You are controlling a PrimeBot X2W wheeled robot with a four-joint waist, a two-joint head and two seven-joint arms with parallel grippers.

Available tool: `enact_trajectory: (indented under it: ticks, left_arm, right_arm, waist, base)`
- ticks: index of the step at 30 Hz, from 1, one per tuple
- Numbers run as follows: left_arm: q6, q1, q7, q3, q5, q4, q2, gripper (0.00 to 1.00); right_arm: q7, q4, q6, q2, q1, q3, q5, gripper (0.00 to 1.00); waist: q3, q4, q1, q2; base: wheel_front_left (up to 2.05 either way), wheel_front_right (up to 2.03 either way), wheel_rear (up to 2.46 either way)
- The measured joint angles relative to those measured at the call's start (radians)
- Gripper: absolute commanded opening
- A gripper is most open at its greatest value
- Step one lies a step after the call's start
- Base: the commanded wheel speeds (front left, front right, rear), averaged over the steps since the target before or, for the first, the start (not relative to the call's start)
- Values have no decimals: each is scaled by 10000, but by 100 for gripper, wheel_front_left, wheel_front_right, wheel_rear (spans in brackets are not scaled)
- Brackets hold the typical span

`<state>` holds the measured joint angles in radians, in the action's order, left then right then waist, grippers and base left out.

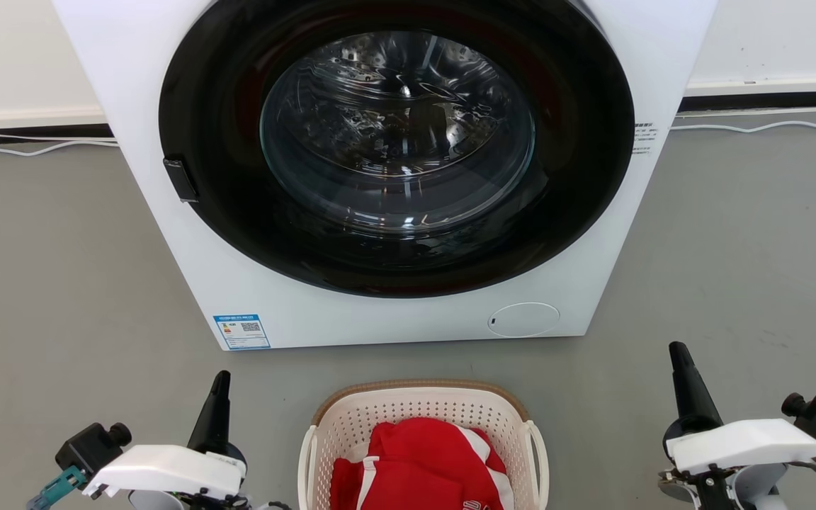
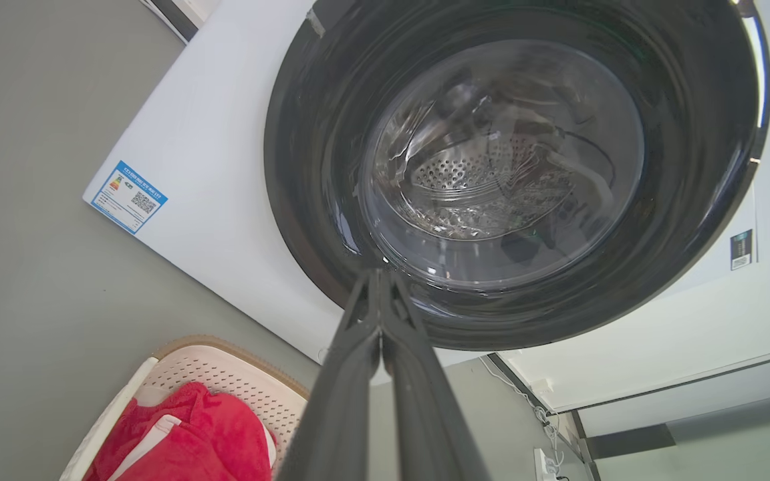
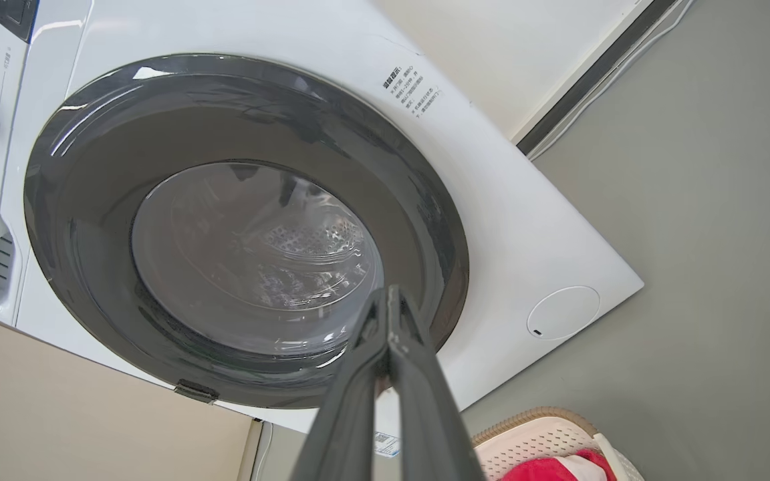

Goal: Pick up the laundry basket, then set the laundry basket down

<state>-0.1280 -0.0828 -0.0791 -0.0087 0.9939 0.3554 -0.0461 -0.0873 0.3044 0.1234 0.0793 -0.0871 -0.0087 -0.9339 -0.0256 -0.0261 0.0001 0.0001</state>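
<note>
Cream-white perforated plastic laundry basket [image 1: 418, 411] sits just before white front-load washing machine [image 1: 394, 319], red cloth [image 1: 415, 460] inside. Likely light, stiff; grab white loop handles [image 1: 539, 453]. left gripper [image 1: 220, 382] and right gripper [image 1: 678, 354] both pinched closed, empty.

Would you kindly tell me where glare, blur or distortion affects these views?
Head view: bright reflections across the door glass, otherwise even light. Left wrist view: tilted scene, left end effector soft up close. Right wrist view: tilted too, milder glare, laundry basket cropped at the bottom.
</note>
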Motion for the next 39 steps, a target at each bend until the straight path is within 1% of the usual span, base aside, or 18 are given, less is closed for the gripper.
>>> enact_trajectory:
  ticks: [39]
  left_arm:
    - [0, 0, 1122, 541, 3574, -454, 56, 0]
  right_arm:
    - [1078, -113, 0, -184, 8, -660, -3973, 0]
  waist:
    - [135, 156, 0, 0]
  base:
    - [0, 0, 0]
